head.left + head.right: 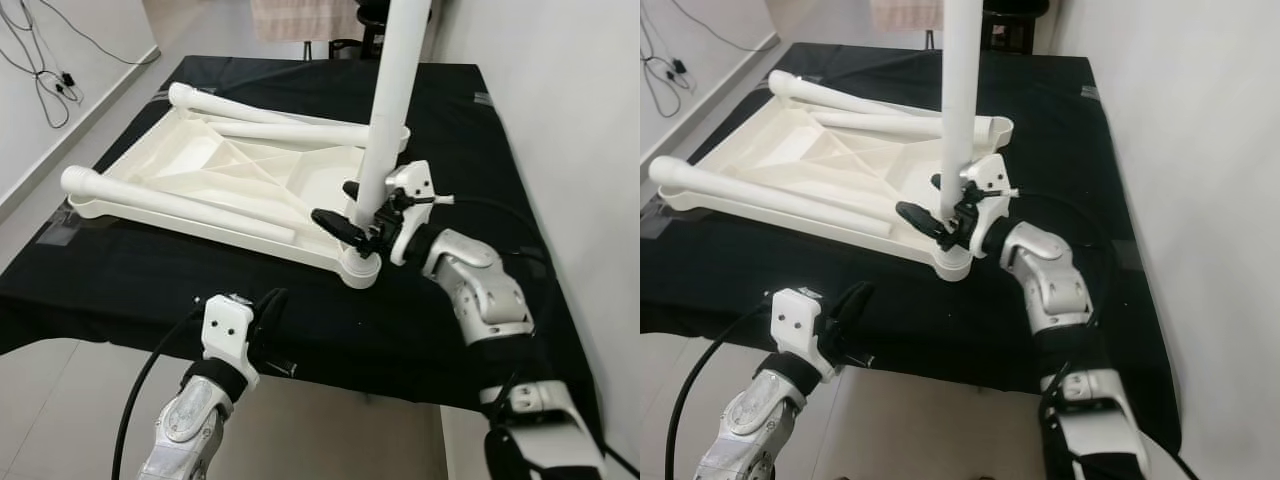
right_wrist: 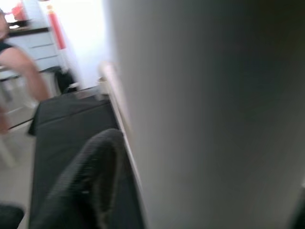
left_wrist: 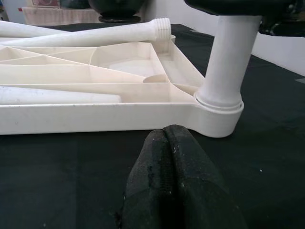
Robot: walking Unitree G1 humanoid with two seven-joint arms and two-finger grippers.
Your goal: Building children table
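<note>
A white plastic children's tabletop [image 1: 250,175], rectangular and turned underside up so that its ribbed bracing is seen, is laid flat on a black cloth. A white plastic tubular leg [image 1: 390,100] is stood upright in the round socket at the tabletop's near right corner. Three more white tubular legs are laid loose across the tabletop: one [image 1: 180,203] along its near edge, the other [image 1: 270,120] two towards its far edge, one with its threaded end pointing right.
</note>
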